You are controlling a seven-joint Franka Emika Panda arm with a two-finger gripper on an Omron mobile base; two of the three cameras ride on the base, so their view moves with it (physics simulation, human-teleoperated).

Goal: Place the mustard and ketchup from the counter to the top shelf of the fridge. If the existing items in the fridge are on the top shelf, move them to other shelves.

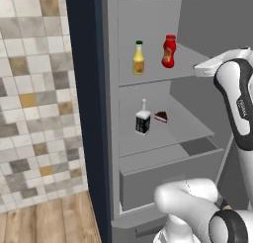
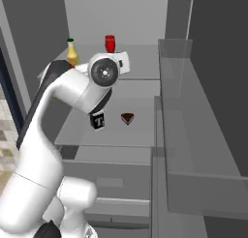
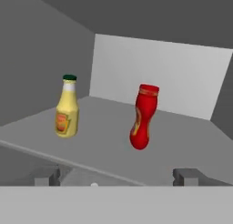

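A: Left base view. What surrounds the fridge (image 1: 148, 113)?

B: We see a tiled wall (image 1: 34, 99) to its left and a wood floor (image 1: 44, 217) below. On the top shelf (image 1: 192, 64) stand the mustard (image 1: 138, 59), at left, and the ketchup (image 1: 169, 51), at right, apart from each other. One shelf down, the clear bottle (image 1: 143, 118) stands with the cake wedge (image 1: 161, 117) just beside it on the right. The white arm (image 1: 237, 99) crosses the right edge and blocks none of these.

A: Right base view?

B: The arm (image 2: 72, 101) covers the lower mustard (image 2: 72, 51) and the lower ketchup (image 2: 110, 42). The clear bottle (image 2: 98, 120) is partly hidden under the wrist; the cake wedge (image 2: 128, 118) lies clear. A door rack (image 2: 193, 111) stands near at right.

A: Hand view?

B: The gripper (image 3: 116, 177) is spread wide, holding nothing, its fingertips (image 3: 48, 175) short of the shelf edge. The mustard (image 3: 67, 108) is yellow, green-capped, upright. The ketchup (image 3: 144, 117) is red and leans slightly.
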